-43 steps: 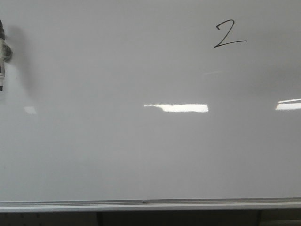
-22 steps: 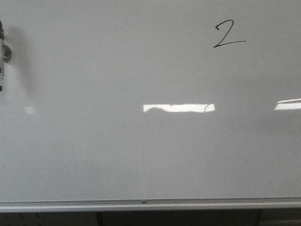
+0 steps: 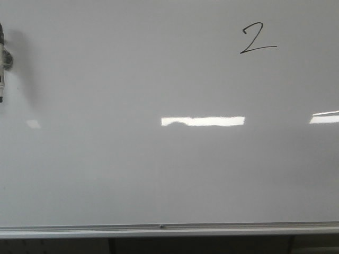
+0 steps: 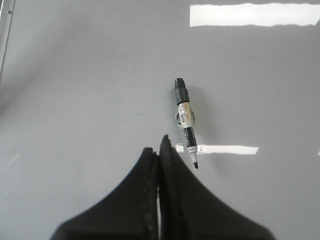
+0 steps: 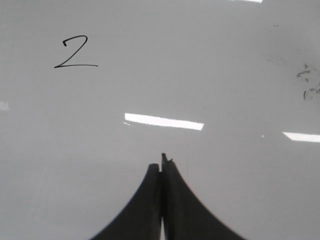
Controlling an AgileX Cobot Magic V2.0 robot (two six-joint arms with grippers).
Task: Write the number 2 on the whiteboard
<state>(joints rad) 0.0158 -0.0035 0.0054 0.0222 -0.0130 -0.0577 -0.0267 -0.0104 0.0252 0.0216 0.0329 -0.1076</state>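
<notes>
**Digit on board, both grippers pressed together and empty**

While the large glossy white-grey whiteboard (image 3: 132, 174) is filling nearly the whole front view, the small thin black handwritten number 2 (image 3: 257, 38) is sitting at about 1 o'clock from the view's centre, curled top up and long base stroke slanting slightly. Its silver metal bottom rail (image 3: 169, 230) is running along 6 o'clock. A white-and-black marker pen (image 3: 2, 63) is hanging on the board at 9 o'clock, at the very edge of the view, tip pointing down, well apart from the digit.

In the left wrist view the left gripper (image 4: 159, 150) is showing its dark jaws pressed together, nothing between them; the same marker pen (image 4: 186, 121) is lying just beyond the fingertips, not touching them. In the right wrist view the right gripper (image 5: 161, 164) is likewise closed tight with nothing gripped, and the number 2 (image 5: 75, 52) is showing well apart from it. Faint grey smudge marks (image 5: 305, 80) are sitting on the board surface far from the digit.
</notes>
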